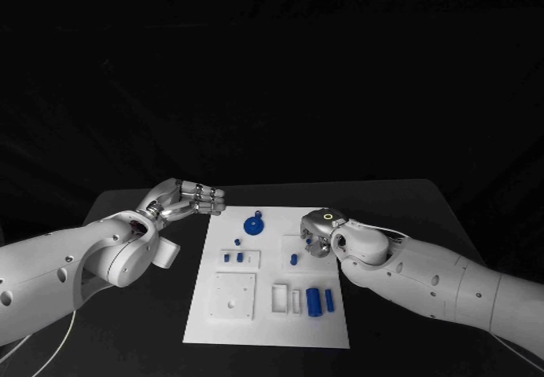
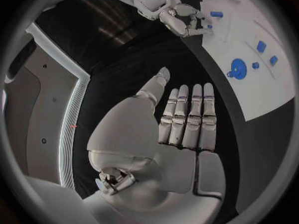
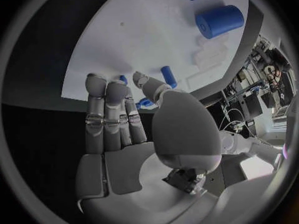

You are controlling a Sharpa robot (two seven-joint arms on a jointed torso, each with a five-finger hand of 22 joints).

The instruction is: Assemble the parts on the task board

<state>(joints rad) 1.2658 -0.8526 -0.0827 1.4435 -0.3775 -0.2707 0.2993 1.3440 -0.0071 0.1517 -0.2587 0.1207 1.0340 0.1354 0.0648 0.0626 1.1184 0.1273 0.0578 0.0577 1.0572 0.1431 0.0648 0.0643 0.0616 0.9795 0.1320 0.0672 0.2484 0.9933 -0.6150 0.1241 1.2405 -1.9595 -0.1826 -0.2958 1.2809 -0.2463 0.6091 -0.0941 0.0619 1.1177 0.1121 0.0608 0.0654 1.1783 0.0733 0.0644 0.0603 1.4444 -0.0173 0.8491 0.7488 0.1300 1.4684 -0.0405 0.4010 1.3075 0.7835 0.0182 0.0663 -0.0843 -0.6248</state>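
Observation:
The white task board (image 1: pixel 272 314) lies in the middle of the black table. A blue disc part (image 1: pixel 255 226) sits at its far end, small blue pegs (image 1: pixel 233 257) lie left of centre, and two blue cylinders (image 1: pixel 320 299) lie on their sides near the right edge. My left hand (image 1: pixel 181 200) hovers over the table just left of the board's far corner, its fingers (image 2: pixel 187 117) straight and empty. My right hand (image 1: pixel 321 232) hangs over the board's far right part, palm bare, with its fingers (image 3: pixel 109 109) stretched beside a blue peg (image 3: pixel 168 76). Small blue bits show behind those fingers.
A white square block (image 1: pixel 236 297) and pale rectangular recesses (image 1: pixel 280 298) occupy the board's near half. Black table (image 1: pixel 420 212) stretches on both sides of the board. The big cylinder (image 3: pixel 218 21) lies beyond my right fingertips.

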